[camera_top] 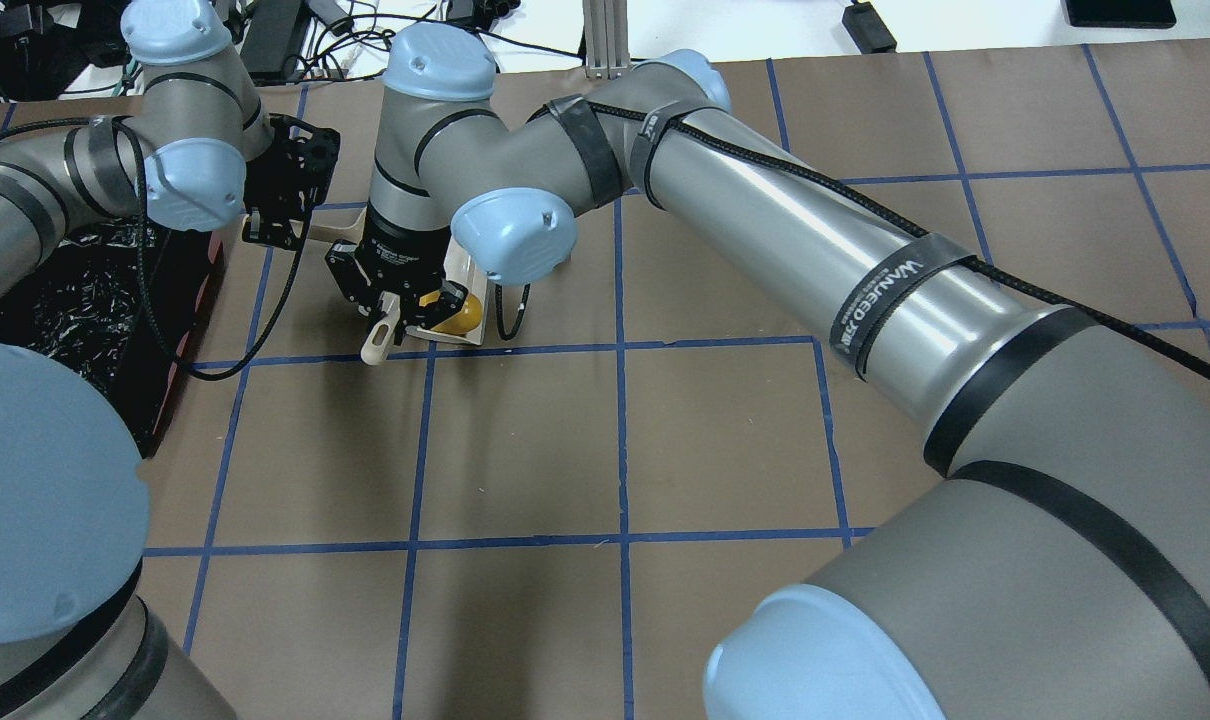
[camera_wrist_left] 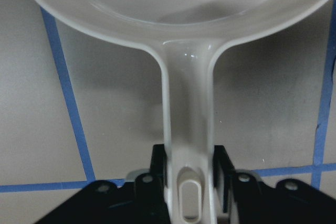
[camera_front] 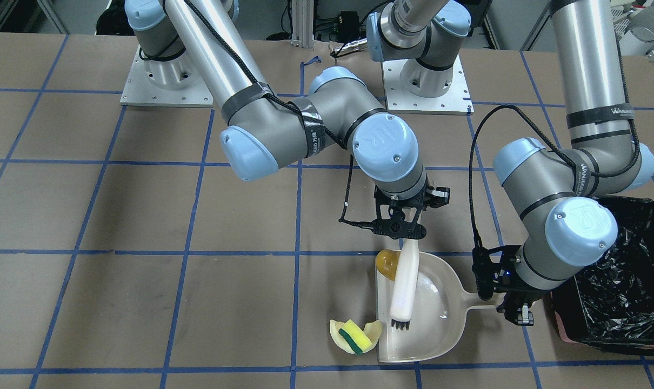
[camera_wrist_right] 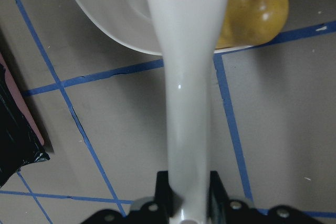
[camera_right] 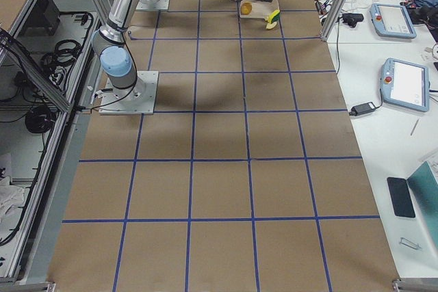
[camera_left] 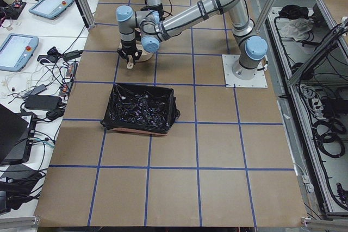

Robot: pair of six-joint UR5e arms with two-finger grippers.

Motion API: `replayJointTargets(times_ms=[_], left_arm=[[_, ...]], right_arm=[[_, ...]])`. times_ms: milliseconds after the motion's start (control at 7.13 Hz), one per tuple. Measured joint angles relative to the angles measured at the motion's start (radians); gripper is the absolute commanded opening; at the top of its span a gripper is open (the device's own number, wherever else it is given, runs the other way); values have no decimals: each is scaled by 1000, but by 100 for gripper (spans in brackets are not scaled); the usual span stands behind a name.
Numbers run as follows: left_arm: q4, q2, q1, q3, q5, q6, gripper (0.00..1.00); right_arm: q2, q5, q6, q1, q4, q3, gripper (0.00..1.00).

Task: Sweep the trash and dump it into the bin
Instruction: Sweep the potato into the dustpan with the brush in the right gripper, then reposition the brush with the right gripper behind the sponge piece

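Observation:
My left gripper (camera_front: 513,309) is shut on the handle (camera_wrist_left: 186,129) of a beige dustpan (camera_front: 432,319) that is tilted, its handle raised off the table. My right gripper (camera_front: 400,229) is shut on a white brush (camera_front: 404,283), whose black bristles hover above the pan. A glossy brown-yellow lump of trash (camera_front: 386,263) sits at the pan's corner beside the brush handle (camera_wrist_right: 186,77). The yellow-green sponge (camera_front: 355,336) and pale foam scrap (camera_front: 339,330) lie on the table just outside the pan's open mouth. The black-lined bin (camera_front: 624,281) stands right beside my left gripper.
Both arms lean low over this corner of the table, their elbows (camera_front: 384,148) well back from the pan. The two base plates (camera_front: 162,81) sit at the robot's side. Brown paper with a blue tape grid (camera_front: 186,251) stretches open toward the right arm's side.

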Motion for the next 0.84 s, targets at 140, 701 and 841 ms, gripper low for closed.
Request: replayJointTargets(times_ms=[140, 701, 841], left_arm=[[0, 0, 0, 0, -1, 0, 0], [0, 1, 0, -1, -4, 1, 0], [1, 2, 0, -2, -5, 2, 0]], right_arm=[[-27, -30, -12, -33, 56, 2, 0], [-119, -233, -204, -124, 263, 26, 0], [-128, -274, -311, -154, 279, 51, 0]])
